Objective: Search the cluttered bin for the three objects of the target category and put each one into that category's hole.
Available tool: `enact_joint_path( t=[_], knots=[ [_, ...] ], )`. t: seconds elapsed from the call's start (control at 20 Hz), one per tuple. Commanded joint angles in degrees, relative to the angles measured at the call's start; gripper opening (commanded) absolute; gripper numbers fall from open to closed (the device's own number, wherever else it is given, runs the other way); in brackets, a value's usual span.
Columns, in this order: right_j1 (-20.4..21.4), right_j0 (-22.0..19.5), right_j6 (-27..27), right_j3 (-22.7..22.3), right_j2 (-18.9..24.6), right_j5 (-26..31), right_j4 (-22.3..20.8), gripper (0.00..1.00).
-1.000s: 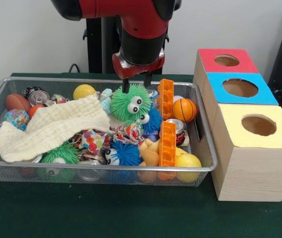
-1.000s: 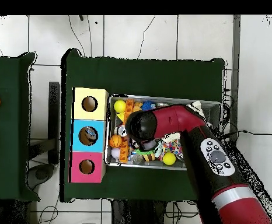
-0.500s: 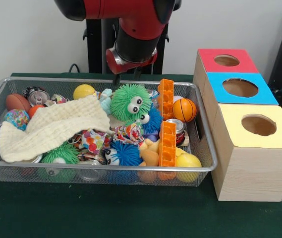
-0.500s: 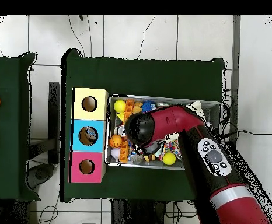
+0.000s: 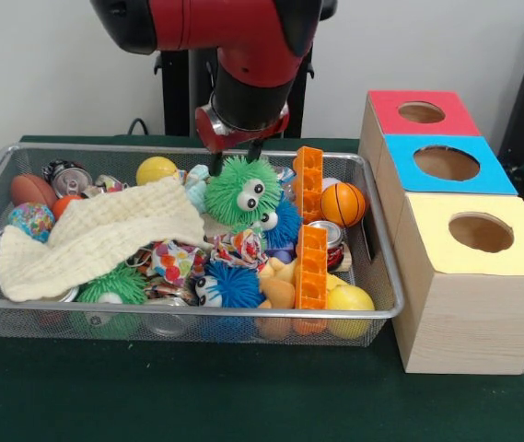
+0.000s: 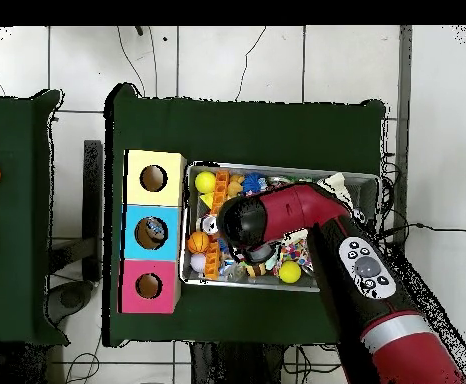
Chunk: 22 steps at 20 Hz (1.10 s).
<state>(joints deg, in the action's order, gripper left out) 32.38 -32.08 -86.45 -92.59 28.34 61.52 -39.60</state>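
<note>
The wire mesh bin (image 5: 188,314) lies left of three boxes and is full of toys. A green fuzzy ball with googly eyes (image 5: 243,193) sits at its back middle. My gripper (image 5: 236,155) hangs just above the ball's top, a little to its left, open and empty, fingertips at the ball's upper edge. The hole (image 5: 446,163) is the round cut-out in the blue-topped box, the middle one of the three. In the overhead view my arm (image 6: 277,215) covers the bin's middle and hides the gripper; the blue box's hole (image 6: 150,232) lies to the left.
In the bin lie a cream cloth (image 5: 96,235), orange blocks (image 5: 309,249), a small basketball (image 5: 343,204), blue fuzzy balls (image 5: 234,285), a second green fuzzy ball (image 5: 114,281), yellow balls (image 5: 156,169) and cans. The red-topped box (image 5: 423,112) stands behind the blue one, the yellow-topped box (image 5: 481,232) in front.
The gripper shifted a little left and came down to just above the green fuzzy ball. The ball stayed in the bin.
</note>
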Motion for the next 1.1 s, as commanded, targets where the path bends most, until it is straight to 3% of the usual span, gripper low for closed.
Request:
enact_joint_path(
  t=[0.05, 0.15, 0.3, 0.75, 1.1],
  knots=[
    [-4.09, -4.09, 7.75, -0.23, 6.33, -14.08, -0.13, 1.00],
    [-5.02, -5.85, 9.74, -1.26, 8.72, -18.66, -0.47, 1.00],
    [-6.20, -6.07, 9.65, -0.74, 9.61, -20.92, -1.06, 1.00],
    [-5.59, -5.12, 9.74, -1.13, 6.61, -16.43, -1.58, 1.00],
    [-3.16, -5.85, 8.70, -2.88, 7.37, -15.42, 0.48, 1.00]
  ],
)
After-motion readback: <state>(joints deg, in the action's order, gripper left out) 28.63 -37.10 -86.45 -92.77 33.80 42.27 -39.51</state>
